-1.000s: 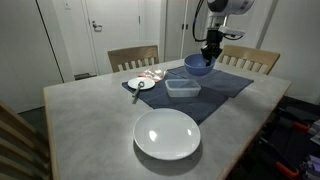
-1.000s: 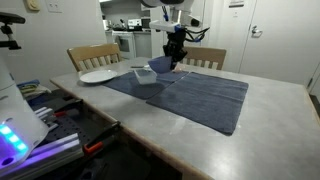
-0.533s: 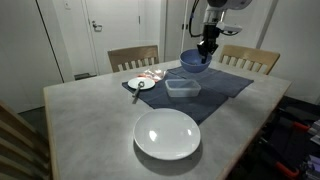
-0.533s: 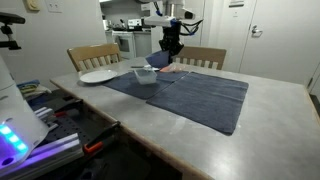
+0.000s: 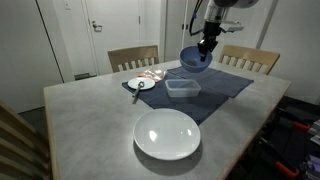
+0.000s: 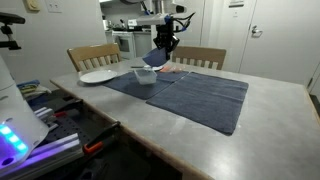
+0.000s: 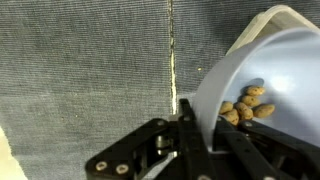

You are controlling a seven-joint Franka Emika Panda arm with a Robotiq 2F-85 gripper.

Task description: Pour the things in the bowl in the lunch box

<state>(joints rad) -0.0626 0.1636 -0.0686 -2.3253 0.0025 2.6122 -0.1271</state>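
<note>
We see the bench (image 5: 70, 110) bare along its left side, with free room from there to the front edge. A wooden chair (image 5: 133, 57) stands behind the far edge. A small saucer (image 5: 140, 84) lies at the left end of a dark blue cloth (image 5: 215, 92) that covers the back middle of the bench. A dark utensil rests across the saucer, but we cannot tell what kind.

Near the front edge, well apart from the cloth's things, sits a large white plate (image 5: 167, 134), and it is empty. Just right of the saucer the lunch box (image 5: 181, 87) rests flat on the cloth. Its plastic is clear, and we cannot tell whether anything lies in it.

Above it and slightly behind, the bowl (image 5: 193, 58) hangs in the air, tilted. The pincer (image 5: 206, 48) is closed on the bowl's rim on its right side. A second chair (image 5: 250, 58) stands behind the bench to the right.

In the wrist view the bowl is tipped on edge over the cloth. Small brown pieces (image 7: 245, 105) lie gathered against its inner wall near the pincer.
</note>
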